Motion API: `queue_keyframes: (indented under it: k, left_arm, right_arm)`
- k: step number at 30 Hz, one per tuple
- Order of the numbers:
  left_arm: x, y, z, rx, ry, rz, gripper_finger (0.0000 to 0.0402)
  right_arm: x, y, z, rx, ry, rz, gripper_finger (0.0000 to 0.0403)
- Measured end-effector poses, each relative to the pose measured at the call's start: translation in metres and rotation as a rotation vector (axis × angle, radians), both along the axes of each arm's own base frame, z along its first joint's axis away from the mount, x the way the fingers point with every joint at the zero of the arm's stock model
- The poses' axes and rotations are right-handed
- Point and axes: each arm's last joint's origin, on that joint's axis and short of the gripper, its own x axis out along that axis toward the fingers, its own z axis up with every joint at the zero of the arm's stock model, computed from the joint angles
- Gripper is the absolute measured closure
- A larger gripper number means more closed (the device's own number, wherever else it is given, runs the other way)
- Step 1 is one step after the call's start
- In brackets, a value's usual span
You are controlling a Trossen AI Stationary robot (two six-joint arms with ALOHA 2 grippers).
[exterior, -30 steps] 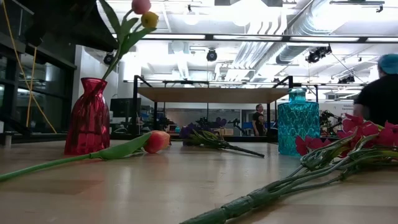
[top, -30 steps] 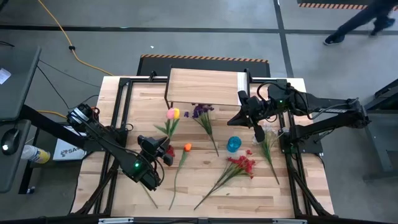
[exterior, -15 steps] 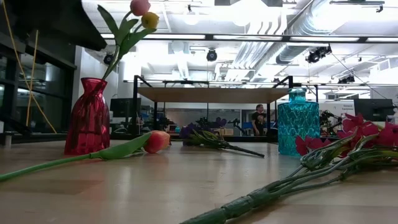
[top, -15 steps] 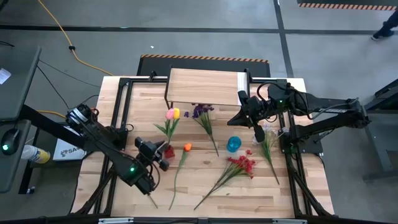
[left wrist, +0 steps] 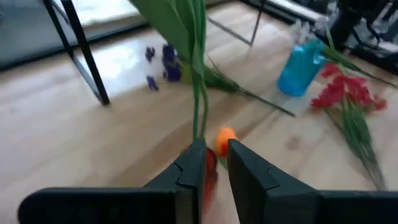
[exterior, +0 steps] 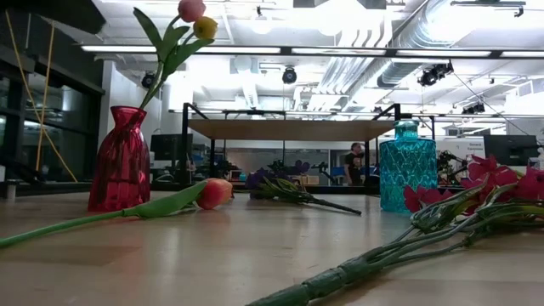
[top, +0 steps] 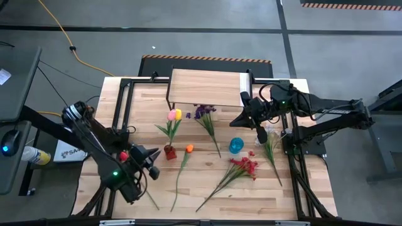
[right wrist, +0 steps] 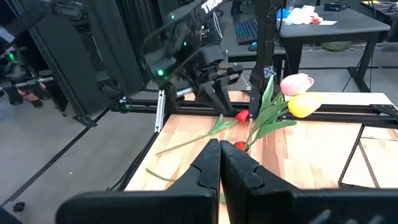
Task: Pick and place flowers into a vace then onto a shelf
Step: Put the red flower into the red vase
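Note:
A red vase (top: 169, 152) (exterior: 119, 161) stands left of the table's middle, and a pink and a yellow tulip (top: 174, 115) (right wrist: 297, 93) stick into it by their stems. My left gripper (top: 154, 168) (left wrist: 216, 155) hovers to the vase's near left, its fingers a narrow gap apart with nothing between them. An orange tulip (top: 188, 149) (exterior: 214, 193) lies flat beside the vase. My right gripper (top: 240, 119) (right wrist: 219, 152) hangs shut in the air by the right end of the shelf (top: 204, 88). The shelf stands at the table's far edge.
A purple spray (top: 202, 112) lies before the shelf. A blue vase (top: 235, 145) (exterior: 406, 166) stands right of the middle, a red blossom spray (top: 244, 166) lies nearer, and a pale spray (top: 271, 139) lies under the right arm. Black frame bars run along both table sides.
My left gripper has drawn back from the red vase toward the table's near left and risen a little; its gap stays the same. The vase and its two tulips have kept their place. In the low view the dark arm has partly left the top left corner.

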Motion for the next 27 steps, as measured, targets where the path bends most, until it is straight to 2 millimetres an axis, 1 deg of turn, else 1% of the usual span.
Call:
queue_keyframes:
  k: [3, 9, 11, 15, 17, 23, 27]
  left_arm:
    - [-0.003, -0.005, 0.012, -0.09, 0.021, -0.012, 0.0302]
    - [0.001, -0.016, 0.032, -0.317, 0.081, -0.01, 0.0302]
    - [0.004, -0.021, 0.034, -0.396, 0.083, -0.017, 0.0302]
    - [0.008, -0.029, 0.034, -0.493, 0.043, -0.029, 0.0302]
    - [0.011, -0.033, 0.032, -0.516, 0.027, -0.025, 0.0302]
    - [0.019, -0.044, 0.016, -0.515, 0.059, 0.0, 0.0302]
    - [0.021, -0.05, 0.005, -0.565, 0.118, 0.037, 0.0302]
  right_arm:
    - [0.0, 0.0, 0.0, 0.0, 0.001, 0.0, 0.0402]
    - [0.0, 0.0, 0.0, -0.002, 0.002, 0.001, 0.0402]
    - [0.0, 0.0, 0.0, -0.006, 0.002, 0.001, 0.0402]
    - [0.0, 0.0, -0.001, -0.037, -0.002, 0.008, 0.0402]
    - [0.0, 0.0, -0.001, -0.042, -0.004, 0.009, 0.0402]
    - [0.0, 0.0, -0.001, -0.04, 0.002, 0.009, 0.0402]
    - [0.0, 0.0, -0.002, -0.038, 0.007, 0.009, 0.0402]
